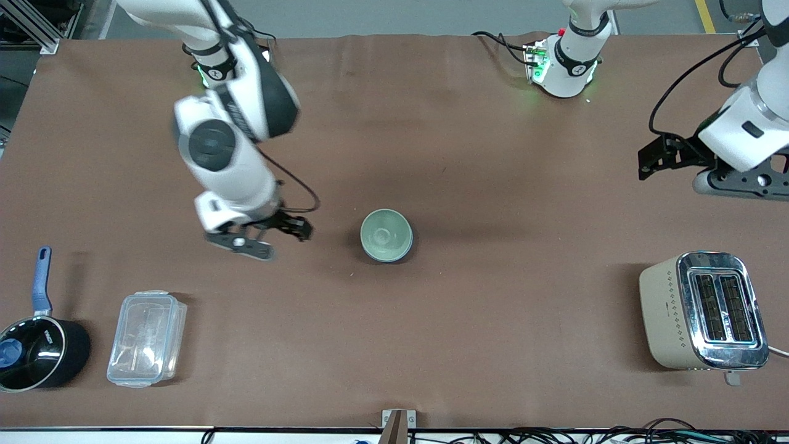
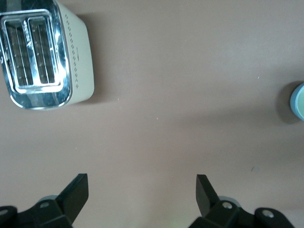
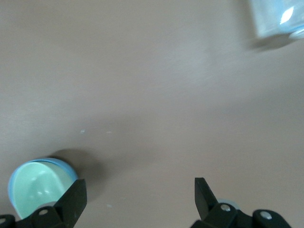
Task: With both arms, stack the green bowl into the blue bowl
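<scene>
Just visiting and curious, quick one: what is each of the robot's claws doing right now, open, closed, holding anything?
Left gripper: open, empty, over bare table near the toaster.
Right gripper: open, empty, beside the stacked bowls.

Overall light: bright, even, overhead; brown table cloth [image 1: 468,154] evenly lit.
Shadows: soft. Toaster [image 1: 703,311] throws a dim patch toward the right arm's end; stacked green bowl [image 1: 385,233] in blue bowl [image 1: 404,251] shows a thin dark rim nearer the front camera.
Glare: chrome toaster top [image 2: 33,59] mirrors bright streaks; clear plastic box [image 1: 147,338] glints; saucepan [image 1: 34,351] rim catches highlights.
Motion blur: right arm [image 1: 228,135] smeared in the front view; right wrist view soft all over, box corner [image 3: 278,19] washed out.
Focus: left wrist view sharper; left gripper fingers [image 2: 76,192] crisp.
Indicator glow: 2 green base lights tint the cloth.
</scene>
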`<action>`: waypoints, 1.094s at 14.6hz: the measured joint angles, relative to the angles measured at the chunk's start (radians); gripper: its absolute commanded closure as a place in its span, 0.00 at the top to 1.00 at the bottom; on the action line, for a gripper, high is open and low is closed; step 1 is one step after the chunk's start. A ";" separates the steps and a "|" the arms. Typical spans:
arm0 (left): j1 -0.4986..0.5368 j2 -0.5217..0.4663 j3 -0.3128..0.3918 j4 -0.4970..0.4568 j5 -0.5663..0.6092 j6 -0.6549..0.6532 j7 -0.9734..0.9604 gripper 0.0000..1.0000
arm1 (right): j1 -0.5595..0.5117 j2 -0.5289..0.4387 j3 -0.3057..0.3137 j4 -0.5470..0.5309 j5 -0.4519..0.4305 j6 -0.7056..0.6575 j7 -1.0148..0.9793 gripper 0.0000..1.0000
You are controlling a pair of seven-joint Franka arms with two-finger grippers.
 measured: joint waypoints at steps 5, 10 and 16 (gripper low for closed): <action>-0.016 -0.116 0.059 -0.139 -0.028 0.022 0.004 1.00 | -0.234 -0.120 -0.004 -0.011 -0.004 -0.154 -0.291 1.00; -0.016 -0.156 0.059 -0.187 -0.028 0.042 0.004 1.00 | -0.439 -0.264 -0.005 -0.012 -0.005 -0.255 -0.537 1.00; -0.023 -0.148 0.049 -0.183 -0.028 0.056 0.004 1.00 | -0.487 -0.337 0.000 0.062 -0.004 -0.376 -0.627 1.00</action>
